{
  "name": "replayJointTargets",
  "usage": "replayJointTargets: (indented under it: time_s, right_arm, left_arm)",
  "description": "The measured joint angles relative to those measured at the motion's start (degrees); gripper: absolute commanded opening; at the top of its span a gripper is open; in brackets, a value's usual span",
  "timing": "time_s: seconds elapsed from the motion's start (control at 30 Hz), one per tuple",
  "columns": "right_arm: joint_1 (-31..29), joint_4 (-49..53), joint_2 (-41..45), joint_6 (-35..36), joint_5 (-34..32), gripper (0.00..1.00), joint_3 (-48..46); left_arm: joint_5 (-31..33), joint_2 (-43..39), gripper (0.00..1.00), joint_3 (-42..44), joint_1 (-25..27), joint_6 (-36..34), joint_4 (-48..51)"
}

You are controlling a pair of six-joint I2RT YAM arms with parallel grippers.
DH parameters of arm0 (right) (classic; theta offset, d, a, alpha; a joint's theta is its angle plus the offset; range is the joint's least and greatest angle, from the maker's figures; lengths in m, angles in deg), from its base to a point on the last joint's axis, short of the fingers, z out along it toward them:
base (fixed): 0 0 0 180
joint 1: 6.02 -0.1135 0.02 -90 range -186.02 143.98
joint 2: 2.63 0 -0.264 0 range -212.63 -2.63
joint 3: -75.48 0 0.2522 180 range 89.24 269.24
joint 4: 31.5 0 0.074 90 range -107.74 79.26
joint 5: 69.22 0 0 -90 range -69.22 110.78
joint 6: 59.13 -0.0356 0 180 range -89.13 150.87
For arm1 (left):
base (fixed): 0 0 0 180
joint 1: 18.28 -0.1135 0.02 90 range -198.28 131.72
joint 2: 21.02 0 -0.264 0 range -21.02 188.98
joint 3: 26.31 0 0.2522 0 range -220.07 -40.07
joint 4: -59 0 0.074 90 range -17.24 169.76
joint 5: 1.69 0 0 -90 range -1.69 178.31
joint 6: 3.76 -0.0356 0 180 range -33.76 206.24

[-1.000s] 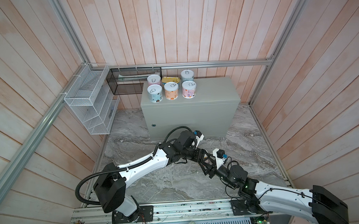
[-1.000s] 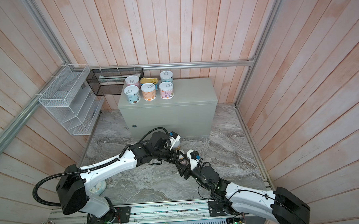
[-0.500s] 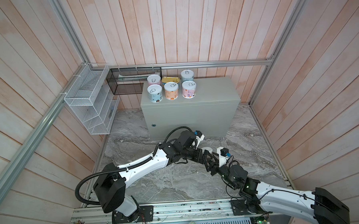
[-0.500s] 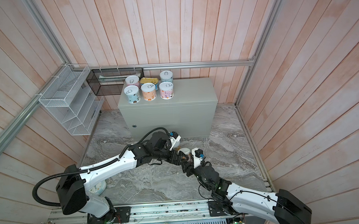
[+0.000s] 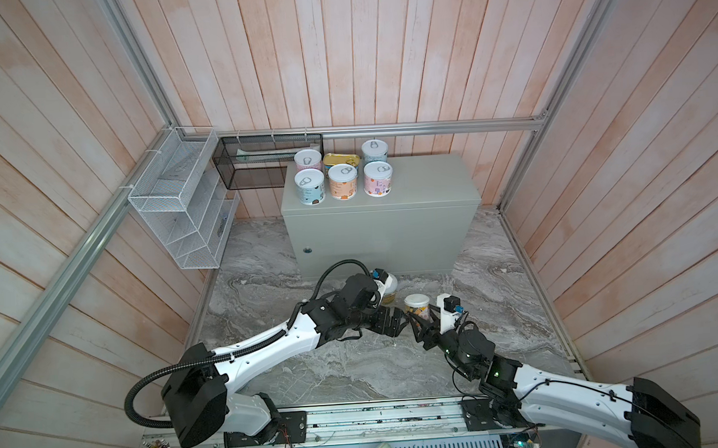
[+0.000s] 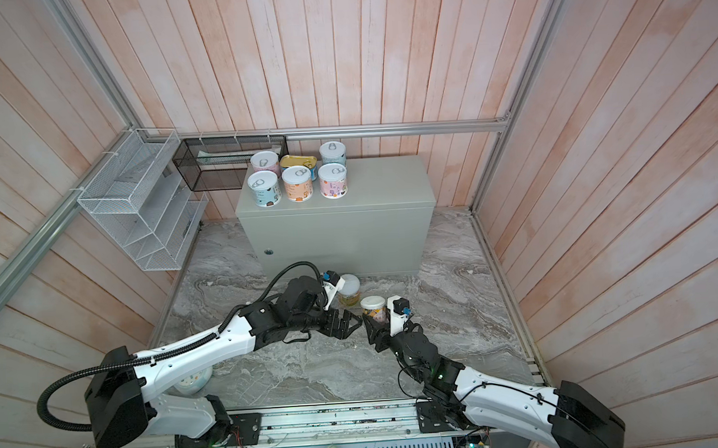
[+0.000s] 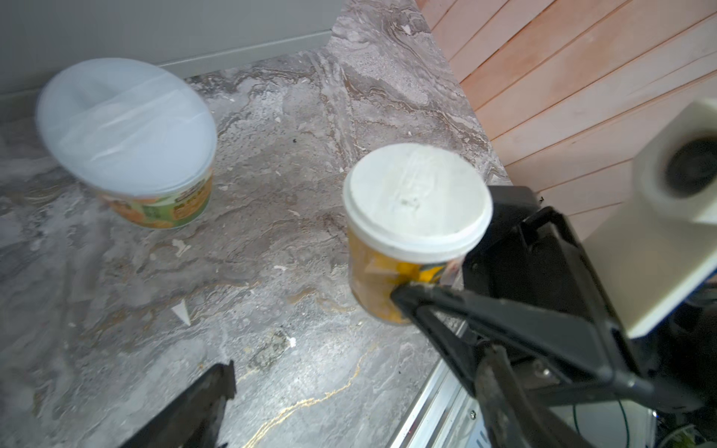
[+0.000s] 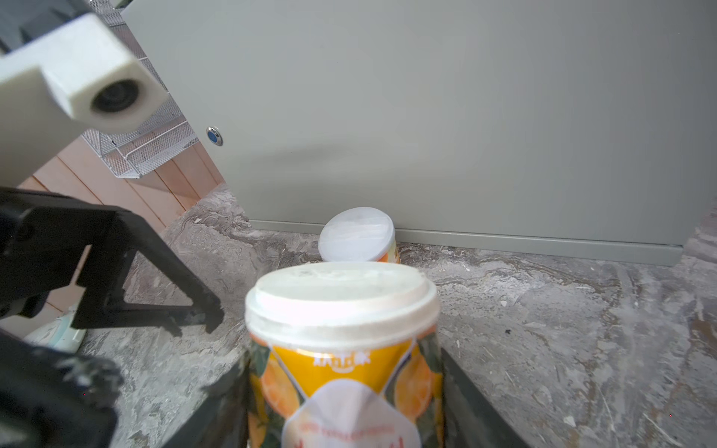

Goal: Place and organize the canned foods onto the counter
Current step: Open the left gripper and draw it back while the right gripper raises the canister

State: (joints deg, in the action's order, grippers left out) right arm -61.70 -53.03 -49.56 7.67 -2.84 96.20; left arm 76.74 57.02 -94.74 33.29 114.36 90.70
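My right gripper [image 5: 420,321] [image 6: 376,325] [image 8: 343,407] is shut on a white-lidded orange can [image 5: 417,305] [image 6: 373,306] [image 7: 411,217] [image 8: 343,349], held upright low over the marble floor. My left gripper [image 5: 398,321] [image 6: 351,323] [image 7: 349,407] stands open just left of it, with nothing between its fingers. A second white-lidded orange-green can [image 5: 390,288] [image 6: 349,290] [image 7: 128,128] [image 8: 357,234] stands at the base of the counter [image 5: 414,185] [image 6: 382,182] [image 8: 426,116]. On the counter's left part stand several pastel cans [image 5: 342,181] [image 6: 297,182] and a gold tin [image 5: 337,159] [image 6: 298,161].
A white wire rack [image 5: 177,208] hangs on the left wall. A black mesh basket [image 5: 263,162] sits beside the counter's back left corner. A pale round object [image 6: 191,380] lies on the floor under the left arm. An aluminium rail [image 5: 357,416] runs along the front.
My left gripper has opened and let go of the orange can, which stays in the right gripper. The can now shows between the two grippers.
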Motion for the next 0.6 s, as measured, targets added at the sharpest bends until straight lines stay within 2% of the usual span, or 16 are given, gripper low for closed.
replayJointTargets:
  time_s: [0.3, 0.6]
  right_arm:
    - [0.0, 2.8, -1.18, -0.46, -0.57, 0.6, 4.7]
    - [0.02, 4.42, -5.68, -0.63, -0.52, 0.6, 10.95]
  left_arm:
    - [8.72, -9.29, 1.0, 14.03, -4.85, -0.55, -9.09]
    - [16.72, -9.57, 1.0, 23.08, -5.92, -5.86, -21.62]
